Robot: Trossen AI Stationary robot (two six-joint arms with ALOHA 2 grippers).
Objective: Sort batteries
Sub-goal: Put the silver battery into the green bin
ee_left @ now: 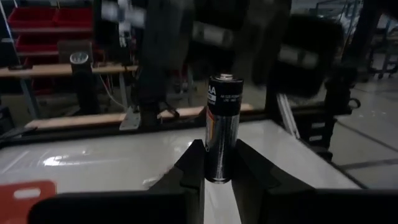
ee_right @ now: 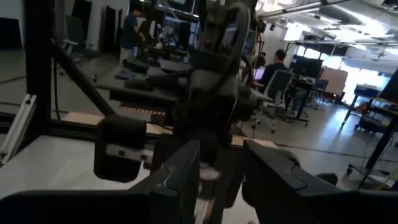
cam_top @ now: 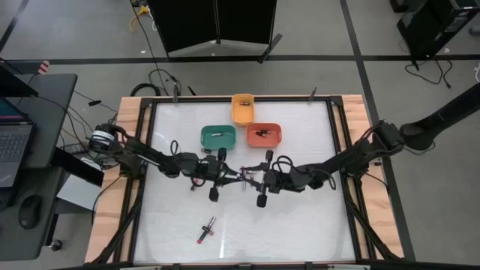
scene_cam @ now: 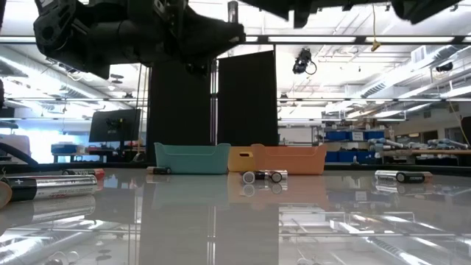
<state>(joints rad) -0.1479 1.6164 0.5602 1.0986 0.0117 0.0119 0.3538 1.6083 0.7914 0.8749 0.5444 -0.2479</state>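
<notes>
My left gripper (cam_top: pixel 234 175) (ee_left: pixel 218 149) and my right gripper (cam_top: pixel 253 178) (ee_right: pixel 221 152) meet tip to tip above the middle of the table. The left one is shut on a dark AA battery (ee_left: pixel 221 124) with a copper stripe. The right gripper is open, with a finger on either side of the left gripper's tip; whether it touches the battery cannot be told. Other batteries lie on the table: two near the near edge (cam_top: pixel 206 230), one long one (scene_cam: pixel 44 185), a pair (scene_cam: pixel 265 176) and another (scene_cam: pixel 401 176). The green bin (cam_top: pixel 217 136) and the red-orange bin (cam_top: pixel 264 134) each hold small batteries. My left gripper pinches the AA battery by one end (ee_left: pixel 217 171) between its two fingers (ee_left: pixel 198 155). The rest of the battery sticks out past the fingertips, its capped end (ee_left: pixel 222 78) farthest out. The fingers reach level from the table's left, and the battery is lifted clear of the table.
Three bins stand toward the far edge: a yellow-orange bin (cam_top: pixel 242 107) farthest back, with the green and red-orange ones in front of it. A black frame rail (cam_top: pixel 150 187) runs around the white table top. A desk with a laptop (cam_top: pixel 15 142) stands to the left.
</notes>
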